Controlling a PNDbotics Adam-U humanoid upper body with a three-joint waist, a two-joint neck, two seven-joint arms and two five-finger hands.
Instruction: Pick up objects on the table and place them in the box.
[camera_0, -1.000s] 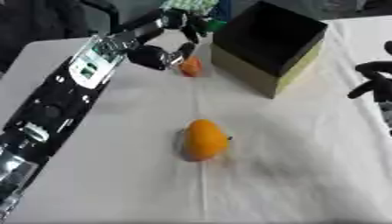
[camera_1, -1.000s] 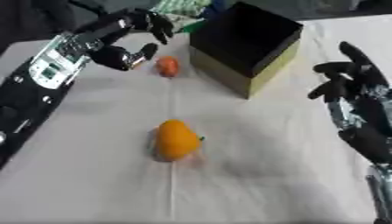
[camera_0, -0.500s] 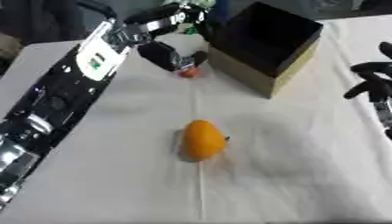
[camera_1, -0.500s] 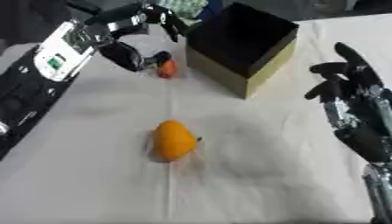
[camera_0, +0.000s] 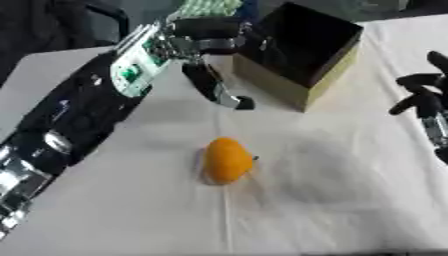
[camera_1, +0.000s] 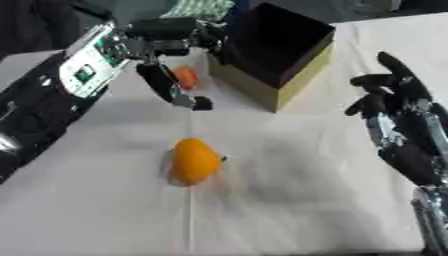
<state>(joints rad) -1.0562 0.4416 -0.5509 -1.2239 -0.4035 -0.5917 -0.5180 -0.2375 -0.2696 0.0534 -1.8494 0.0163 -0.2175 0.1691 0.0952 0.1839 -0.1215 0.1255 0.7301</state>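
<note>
An orange oval fruit (camera_0: 227, 160) lies mid-table on the white cloth. A small orange-red thing (camera_1: 185, 77) sits further back, just left of the box (camera_0: 302, 55), which is black inside with tan outer walls and open on top. My left arm comes in from the lower left. Its hand (camera_0: 206, 42) hovers over the small thing beside the box's left wall, open, with one long digit (camera_0: 219, 90) hanging down in front of it. In the left eye view that digit hides the small thing. My right hand (camera_1: 394, 100) rests open at the right edge, holding nothing.
A green checked cloth (camera_0: 206, 7) lies at the far edge behind the box. A dark shape (camera_0: 52, 25) fills the upper left beyond the table (camera_0: 350, 200). White cloth stretches in front of and to the right of the fruit.
My left hand has shifted right, closer to the box wall, and one digit now points down by the small orange-red thing. The fruit, the box and my right hand stayed put.
</note>
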